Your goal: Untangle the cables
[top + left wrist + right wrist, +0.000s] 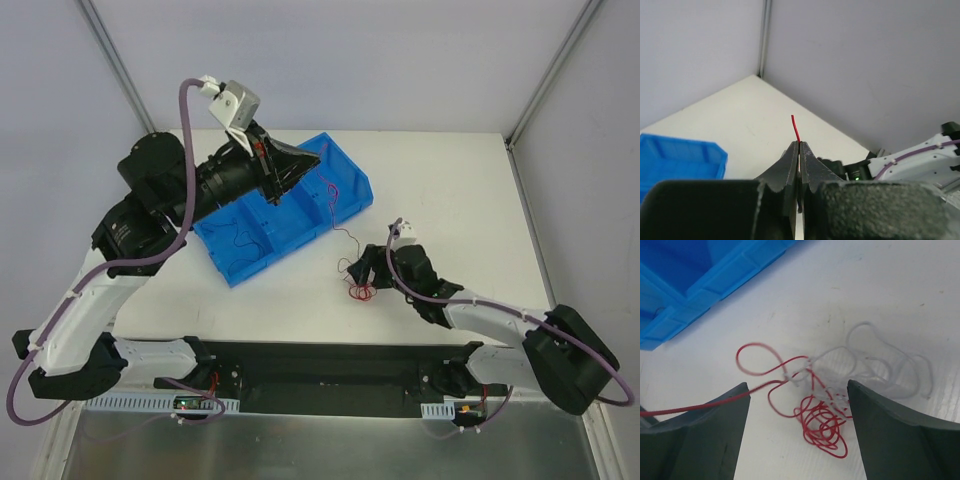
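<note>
The left gripper [799, 146] pinches a red cable [795, 127] (tip poking out); the right gripper [797, 390] hangs spread over the tangle [822, 425] on the counter [880, 285], near the bin [700, 280].

Left arm [215, 182] high, left jaws tight together; right arm [482, 313] low, right jaws wide apart.

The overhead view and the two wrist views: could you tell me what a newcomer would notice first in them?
The blue bin at the table's middle stands out most, with the left arm raised over it, its jaws shut on the tip of a red wire. To the bin's right, on the white table, a small tangle of red and pale wires shows between the open right jaws.
</note>
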Tool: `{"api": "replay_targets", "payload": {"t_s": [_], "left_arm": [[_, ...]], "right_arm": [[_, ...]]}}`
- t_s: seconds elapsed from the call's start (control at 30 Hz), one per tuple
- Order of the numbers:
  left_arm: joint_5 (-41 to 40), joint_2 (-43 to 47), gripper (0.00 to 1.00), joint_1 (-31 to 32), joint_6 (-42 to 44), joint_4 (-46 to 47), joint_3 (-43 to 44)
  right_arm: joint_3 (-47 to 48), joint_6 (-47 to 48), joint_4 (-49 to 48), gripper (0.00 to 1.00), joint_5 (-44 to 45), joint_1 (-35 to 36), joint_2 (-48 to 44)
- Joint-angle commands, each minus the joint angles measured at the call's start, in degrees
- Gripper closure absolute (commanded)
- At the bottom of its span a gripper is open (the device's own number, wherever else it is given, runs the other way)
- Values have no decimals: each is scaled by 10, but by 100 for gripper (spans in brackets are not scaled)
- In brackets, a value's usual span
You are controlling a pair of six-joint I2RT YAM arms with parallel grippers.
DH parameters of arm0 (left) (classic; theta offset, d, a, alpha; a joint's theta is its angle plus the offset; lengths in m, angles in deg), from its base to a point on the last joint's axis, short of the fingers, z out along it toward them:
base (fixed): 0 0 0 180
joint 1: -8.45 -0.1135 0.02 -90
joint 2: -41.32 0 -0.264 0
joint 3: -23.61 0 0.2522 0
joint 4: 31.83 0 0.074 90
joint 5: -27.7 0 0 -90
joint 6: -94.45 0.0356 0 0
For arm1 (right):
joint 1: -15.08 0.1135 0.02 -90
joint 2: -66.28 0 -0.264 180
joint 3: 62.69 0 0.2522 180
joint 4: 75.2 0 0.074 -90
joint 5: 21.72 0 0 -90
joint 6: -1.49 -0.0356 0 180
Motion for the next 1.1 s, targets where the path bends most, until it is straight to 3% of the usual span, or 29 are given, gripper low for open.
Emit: {"api": "replay_targets", "payload": {"t_s": [0.0,0.1,0.17,0.33,0.5,0.7,0.8,0.93,1.0,1.07], "left_arm": [[58,-19,100,5,8,19,79],[81,-19,100,5,5,19,118],[75,-10,100,5,7,20,136],[22,25,100,4,38,22,161],[-32,49,100,4,78,22,159],[-102,95,100,5,86,16,77],[-182,126,100,4,97,-7,40],[-287,166,100,5,111,-53,-7],[-339,185,100,4,98,-78,-41],[-328,205,100,4,61,-90,-108]], "right_arm": [[68,-43,-2,20,133,5,49],[95,-89,48,21,224,1,78],[94,-143,65,29,265,-8,93],[101,-261,178,67,358,-18,96],[88,-273,180,68,369,-24,80],[77,-263,152,66,350,-35,81],[57,-305,157,75,347,-59,64],[31,-336,157,94,351,-89,34],[23,-311,118,99,339,-91,29],[16,-243,53,99,290,-92,30]]}}
